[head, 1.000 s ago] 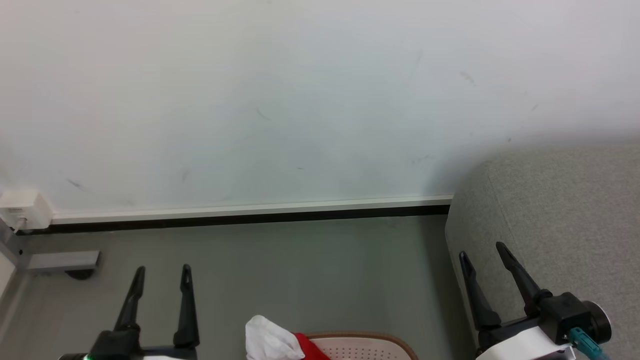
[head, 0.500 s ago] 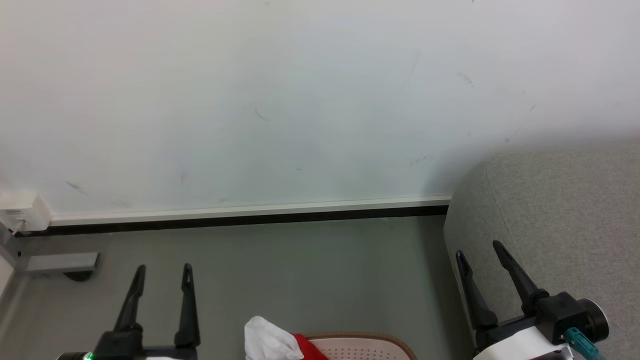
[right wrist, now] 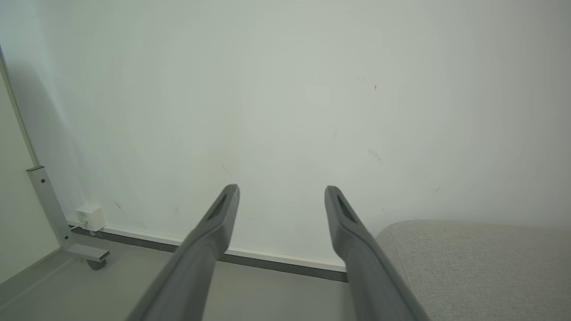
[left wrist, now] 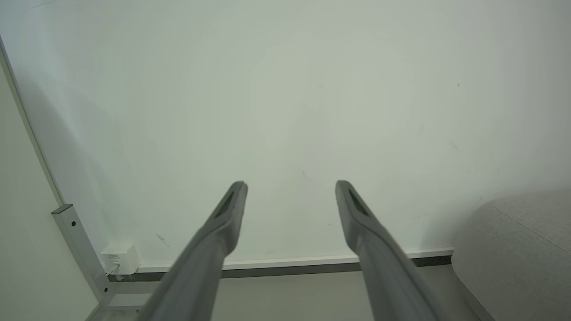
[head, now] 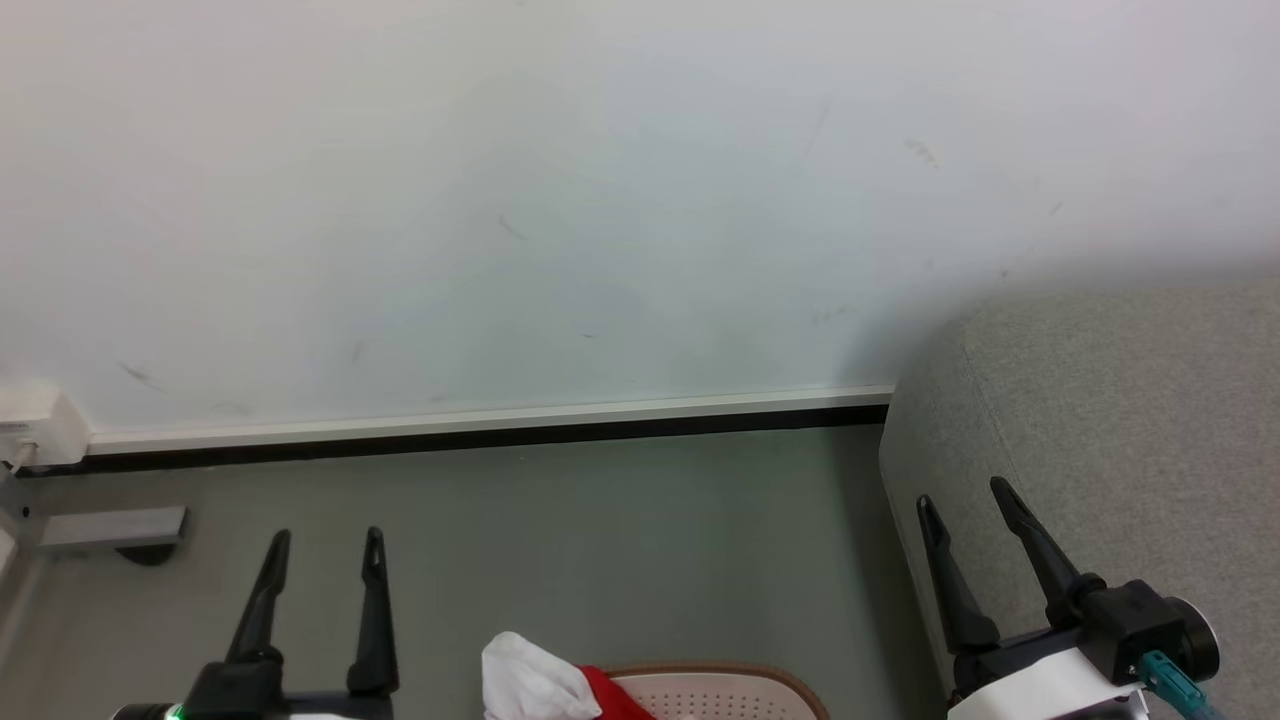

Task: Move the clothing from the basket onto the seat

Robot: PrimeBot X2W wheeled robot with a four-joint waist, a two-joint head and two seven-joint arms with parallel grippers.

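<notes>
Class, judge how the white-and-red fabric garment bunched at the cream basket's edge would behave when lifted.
The white-and-red fabric garment sits in soft folds: probably floppy and light. It may drag across the rim of the cream perforated plastic basket.

Indoor room, likely a bare test space staged as a living corner. Plain scuffed white wall (head: 600, 200), smooth grey floor (head: 600, 540), white skirting (head: 480, 418) over a dark strip. Grey fabric sofa (head: 1100, 400) at 3 o'clock. Basket (head: 720, 672) with clothing (head: 530, 680) at 6. White wall box (head: 30, 425) with cable at 9, near a metal frame leg (right wrist: 44, 200) on a caster (right wrist: 94, 264).
</notes>
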